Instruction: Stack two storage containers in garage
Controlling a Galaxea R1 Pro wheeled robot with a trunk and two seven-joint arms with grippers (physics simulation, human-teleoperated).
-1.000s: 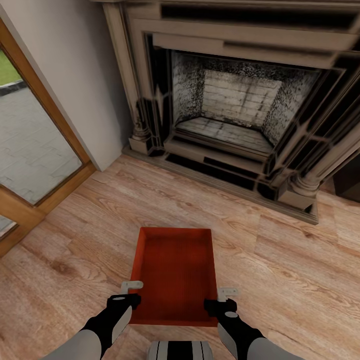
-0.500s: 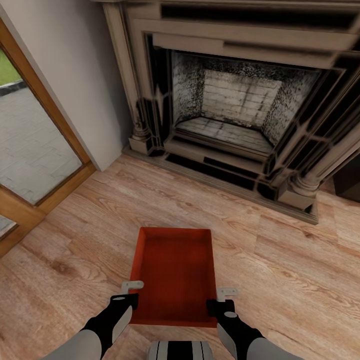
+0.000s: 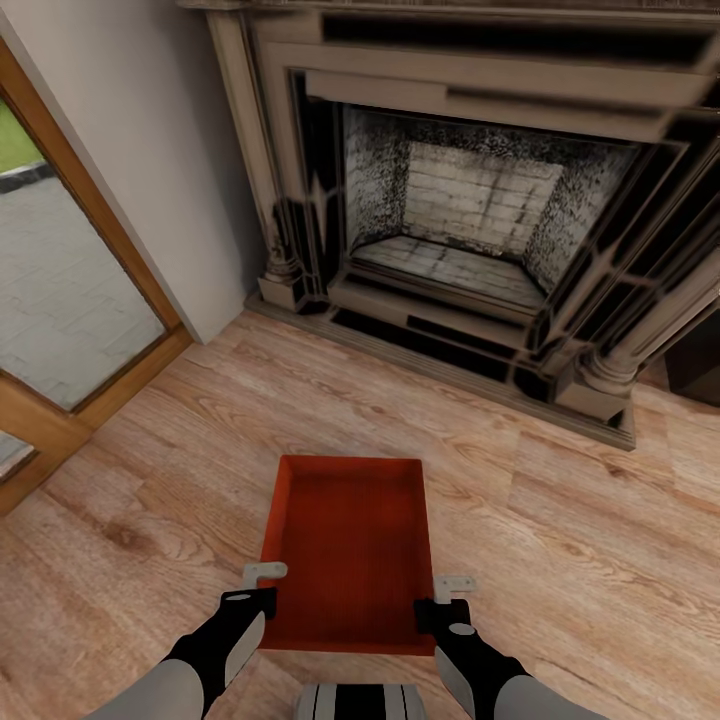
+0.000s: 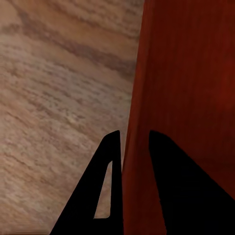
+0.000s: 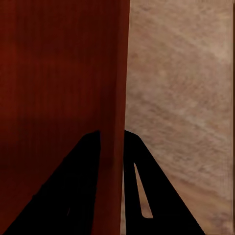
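Observation:
One red-orange open-topped storage container point(image 3: 350, 540) is low over the living room's wood-plank floor point(image 3: 560, 540), in front of the stone fireplace. My left gripper point(image 3: 268, 592) grips its left wall near the close corner, and my right gripper point(image 3: 442, 598) grips the right wall opposite. In the left wrist view, the gripper point(image 4: 133, 147) has one dark finger on each side of the red wall point(image 4: 186, 73). In the right wrist view, the gripper point(image 5: 111, 142) pinches the red wall point(image 5: 58, 68) in the same way. I cannot tell whether the container rests on the planks or hangs just above them.
The ornate stone fireplace point(image 3: 470, 200) stands directly ahead, its hearth step point(image 3: 440, 365) about a container's length beyond the box. A wood-framed glass door point(image 3: 60, 300) and a beige wall corner point(image 3: 170, 200) are at the left. Open plank floor lies on both sides.
My right gripper has closed its fingers on the container's right wall. The head view has shifted very slightly. The container itself looks unmoved.

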